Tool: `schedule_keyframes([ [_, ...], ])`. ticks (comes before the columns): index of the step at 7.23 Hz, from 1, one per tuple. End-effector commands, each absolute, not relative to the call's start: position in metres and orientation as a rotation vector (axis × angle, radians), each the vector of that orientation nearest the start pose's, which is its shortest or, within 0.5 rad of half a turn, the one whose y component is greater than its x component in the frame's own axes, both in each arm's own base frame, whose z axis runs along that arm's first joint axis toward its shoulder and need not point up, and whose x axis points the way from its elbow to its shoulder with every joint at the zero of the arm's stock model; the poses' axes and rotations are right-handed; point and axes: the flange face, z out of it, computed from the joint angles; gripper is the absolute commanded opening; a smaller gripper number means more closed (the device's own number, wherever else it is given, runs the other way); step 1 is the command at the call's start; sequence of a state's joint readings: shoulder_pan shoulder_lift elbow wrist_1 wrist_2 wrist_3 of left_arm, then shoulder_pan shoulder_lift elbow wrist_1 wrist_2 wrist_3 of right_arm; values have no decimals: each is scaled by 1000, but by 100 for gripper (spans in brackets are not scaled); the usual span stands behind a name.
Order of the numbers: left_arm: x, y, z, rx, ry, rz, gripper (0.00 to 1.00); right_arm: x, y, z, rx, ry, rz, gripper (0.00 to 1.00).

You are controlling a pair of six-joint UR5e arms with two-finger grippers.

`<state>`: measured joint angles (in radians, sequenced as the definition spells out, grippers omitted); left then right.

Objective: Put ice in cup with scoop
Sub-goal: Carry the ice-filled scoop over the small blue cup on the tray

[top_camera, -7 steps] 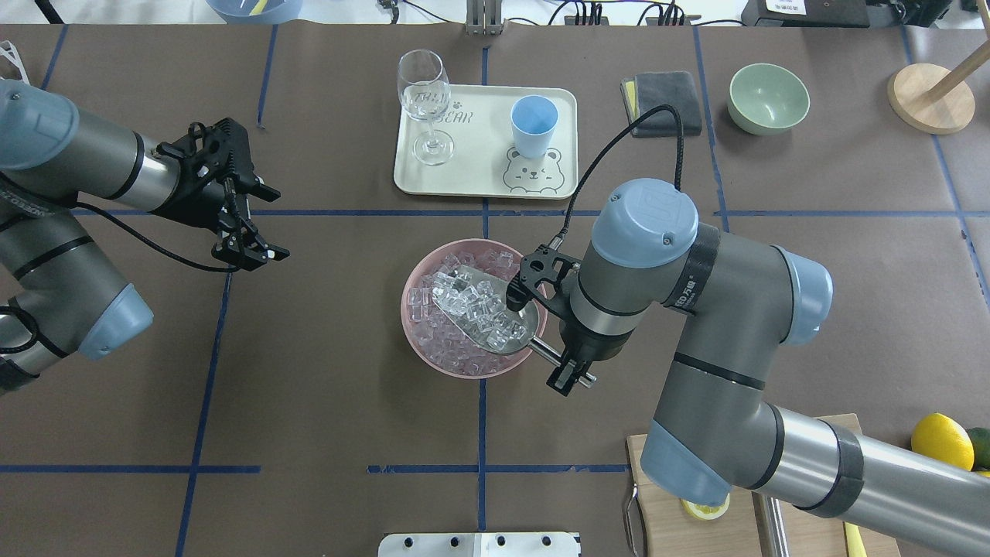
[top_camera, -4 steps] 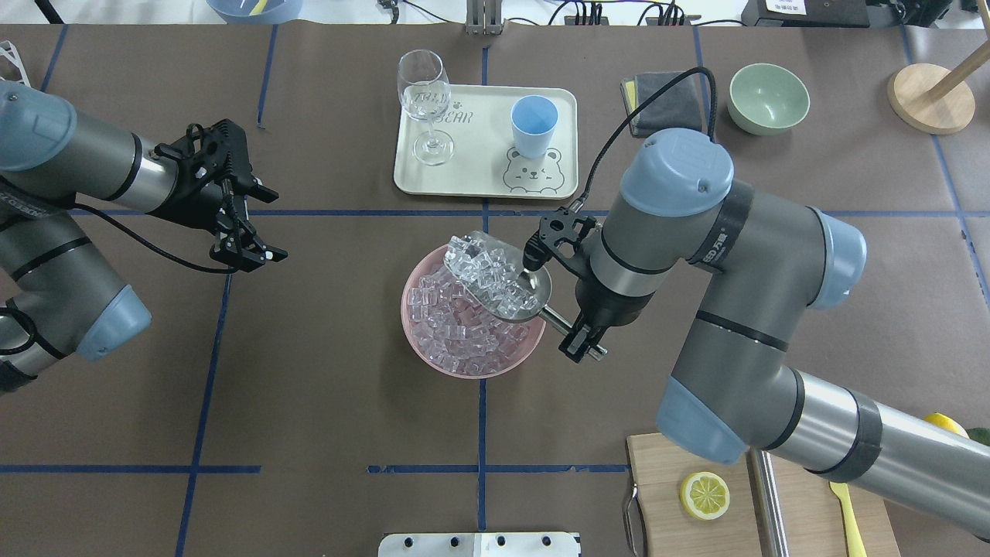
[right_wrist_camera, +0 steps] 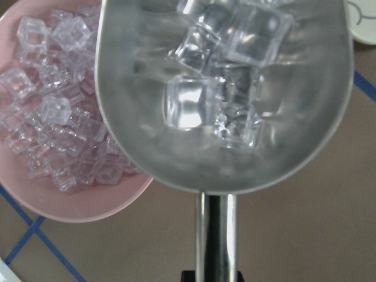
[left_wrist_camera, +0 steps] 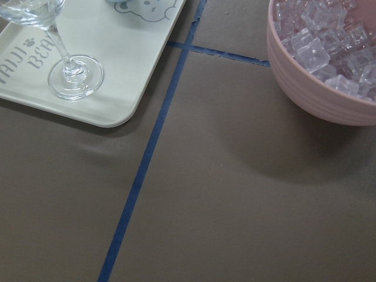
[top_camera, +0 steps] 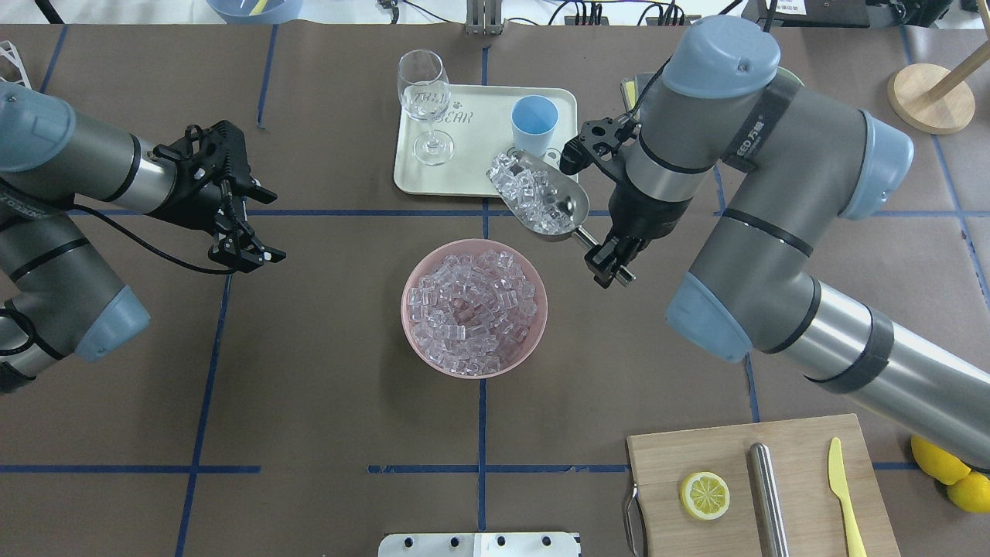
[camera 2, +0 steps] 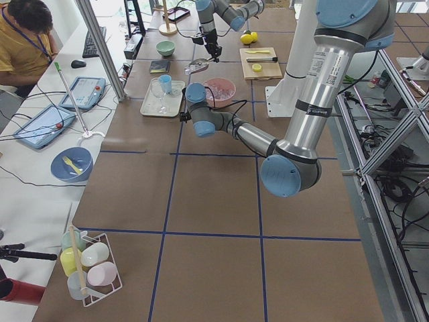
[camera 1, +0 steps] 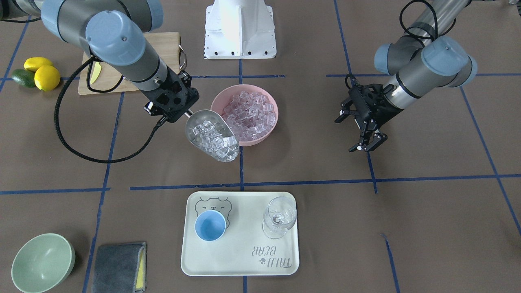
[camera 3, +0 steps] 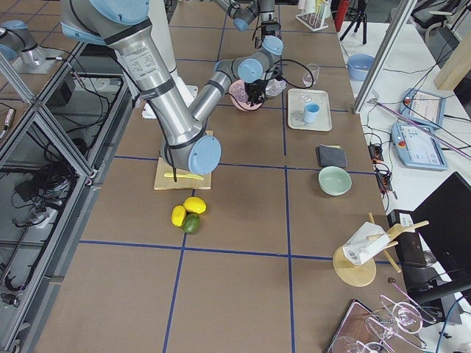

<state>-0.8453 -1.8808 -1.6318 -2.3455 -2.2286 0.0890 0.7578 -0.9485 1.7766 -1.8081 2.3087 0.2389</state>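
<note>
My right gripper (top_camera: 609, 264) is shut on the rod handle of the steel scoop (top_camera: 558, 207), which it holds in the air between the pink bowl (top_camera: 407, 321) and the cup. The scoop (camera 1: 204, 122) is heaped with ice (top_camera: 528, 188); the right wrist view shows cubes (right_wrist_camera: 218, 100) in its trough. More ice (camera 1: 248, 112) fills the bowl. The light-blue cup (top_camera: 534, 124) stands upright on the cream tray (top_camera: 476, 166), just beyond the scoop's tip. My left gripper (top_camera: 249, 252) is open and empty, over bare table to the left.
A stemmed glass (top_camera: 424, 100) stands on the tray's left. A cutting board (top_camera: 673, 452) with a lemon slice, steel cylinder and yellow knife lies front right. A green bowl (camera 1: 42, 262), a grey cloth (camera 1: 120, 266) and a wooden stand (top_camera: 928, 97) are at the back right.
My right arm lifted the loaded scoop out of the pink bowl and carried it away from the robot, up to the tray's corner by the cup. The left arm barely moved.
</note>
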Motion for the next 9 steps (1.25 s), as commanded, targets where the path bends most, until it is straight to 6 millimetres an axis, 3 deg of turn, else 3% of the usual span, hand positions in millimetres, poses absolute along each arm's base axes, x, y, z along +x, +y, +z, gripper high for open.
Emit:
schedule_keyframes([
  [1, 350, -503, 368, 907, 945, 1075, 100, -409, -546, 223, 97, -922, -678, 0],
  [3, 350, -502, 374, 898, 943, 1076, 100, -404, -581, 228, 93, -901, -665, 0],
  [5, 350, -502, 374, 897, 943, 1076, 100, -403, -601, 235, 80, -872, -661, 0],
  [6, 350, -501, 374, 898, 944, 1077, 100, -404, -605, 240, 68, -854, -670, 0],
  [9, 349, -502, 372, 901, 944, 1077, 100, -411, -623, 225, 23, -784, -703, 0],
])
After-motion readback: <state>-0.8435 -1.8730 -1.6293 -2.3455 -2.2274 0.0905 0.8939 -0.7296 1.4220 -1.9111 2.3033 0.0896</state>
